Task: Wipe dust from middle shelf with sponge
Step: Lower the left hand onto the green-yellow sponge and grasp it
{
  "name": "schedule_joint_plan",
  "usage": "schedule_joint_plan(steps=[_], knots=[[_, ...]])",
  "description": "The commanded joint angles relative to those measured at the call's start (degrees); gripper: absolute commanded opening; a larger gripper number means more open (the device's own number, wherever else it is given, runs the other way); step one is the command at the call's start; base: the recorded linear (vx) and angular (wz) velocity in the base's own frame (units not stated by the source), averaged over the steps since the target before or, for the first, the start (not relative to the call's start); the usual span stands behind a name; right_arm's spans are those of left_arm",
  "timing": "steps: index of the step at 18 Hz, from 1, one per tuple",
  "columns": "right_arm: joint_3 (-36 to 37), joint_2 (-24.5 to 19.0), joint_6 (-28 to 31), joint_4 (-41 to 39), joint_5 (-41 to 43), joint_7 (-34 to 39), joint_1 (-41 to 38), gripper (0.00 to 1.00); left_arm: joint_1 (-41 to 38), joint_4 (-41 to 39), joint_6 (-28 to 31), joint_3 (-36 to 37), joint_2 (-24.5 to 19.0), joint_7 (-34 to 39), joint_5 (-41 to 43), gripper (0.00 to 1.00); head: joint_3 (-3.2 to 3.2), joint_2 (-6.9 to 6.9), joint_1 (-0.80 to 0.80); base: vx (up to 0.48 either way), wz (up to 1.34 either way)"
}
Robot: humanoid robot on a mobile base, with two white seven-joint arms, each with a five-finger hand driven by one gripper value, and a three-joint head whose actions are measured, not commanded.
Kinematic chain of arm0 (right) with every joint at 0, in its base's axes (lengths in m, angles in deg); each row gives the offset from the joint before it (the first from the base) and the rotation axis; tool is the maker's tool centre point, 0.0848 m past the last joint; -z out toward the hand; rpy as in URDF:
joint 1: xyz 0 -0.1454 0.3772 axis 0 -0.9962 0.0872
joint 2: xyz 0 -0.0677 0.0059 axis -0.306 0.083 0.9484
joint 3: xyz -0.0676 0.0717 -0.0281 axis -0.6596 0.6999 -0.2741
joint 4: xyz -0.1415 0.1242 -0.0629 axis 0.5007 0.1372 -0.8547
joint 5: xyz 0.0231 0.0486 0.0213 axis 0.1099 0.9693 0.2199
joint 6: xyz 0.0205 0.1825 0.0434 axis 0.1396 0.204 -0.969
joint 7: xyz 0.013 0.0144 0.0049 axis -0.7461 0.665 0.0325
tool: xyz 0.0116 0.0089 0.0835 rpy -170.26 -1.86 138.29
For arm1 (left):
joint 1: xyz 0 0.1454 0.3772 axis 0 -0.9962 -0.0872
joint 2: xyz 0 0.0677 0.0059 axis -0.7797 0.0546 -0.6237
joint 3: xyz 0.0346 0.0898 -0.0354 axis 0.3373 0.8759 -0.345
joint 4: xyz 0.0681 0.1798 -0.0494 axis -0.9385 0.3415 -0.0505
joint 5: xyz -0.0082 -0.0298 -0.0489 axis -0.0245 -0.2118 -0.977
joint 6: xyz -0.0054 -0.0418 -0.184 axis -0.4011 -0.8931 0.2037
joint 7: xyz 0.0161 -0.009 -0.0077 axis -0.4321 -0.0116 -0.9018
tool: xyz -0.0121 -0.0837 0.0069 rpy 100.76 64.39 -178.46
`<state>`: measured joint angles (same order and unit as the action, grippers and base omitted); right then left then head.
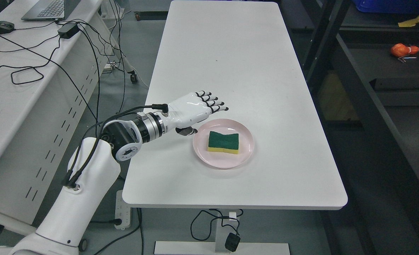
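Head view: sponge [223, 142] lies in pink plate [246, 156].

Blue bin [390, 5] and laptop [50, 9] cut off at top edge.

The left hand [195, 109] is glossy white with black fingertip pads and black joint segments; its wrist carries a silver metal ring and a black collar, and black cables run along the white forearm. Just right of and below the fingers, the sponge [223, 142] shows a dark green top layer over a yellow base. The plate [246, 134] under it is pale pink. The table [230, 63] beneath the hand is plain white, unpatterned. Far right of the hand, on the dark shelf [390, 71], lies an orange object [401, 50], possibly with a red end; the view is too small to confirm.
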<state>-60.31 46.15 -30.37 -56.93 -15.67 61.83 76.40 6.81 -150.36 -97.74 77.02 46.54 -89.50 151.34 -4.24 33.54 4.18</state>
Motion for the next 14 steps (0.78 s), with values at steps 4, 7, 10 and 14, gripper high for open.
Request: schedule_joint_plan(steps=[4,7,10,14], knots=[[0.0,1.0,0.0,-1.0,0.0,0.0,0.0,1.00,2.6,8.7,-0.2,12.1,6.0,-0.5,6.4,0.91,0.00,0.00,0.00,0.000,0.00],[0.0,1.0,0.0,-1.0,0.0,0.0,0.0,1.00,2.6,9.2,-0.3,12.0,7.2,-1.2,6.3,0.86,0.00,0.00,0.00,0.000,0.00],[0.0,1.0,0.0,-1.0,0.0,0.0,0.0,1.00,2.5,9.2,-0.3,11.8,7.8,-2.6,6.3,0.83,0.00,0.00,0.00,0.000,0.00],[0.0,1.0,0.0,-1.0,0.0,0.0,0.0,1.00,2.1,8.6,-0.5,9.4,7.8,-4.2,5.9,0.67,0.00,0.00,0.00,0.000,0.00]])
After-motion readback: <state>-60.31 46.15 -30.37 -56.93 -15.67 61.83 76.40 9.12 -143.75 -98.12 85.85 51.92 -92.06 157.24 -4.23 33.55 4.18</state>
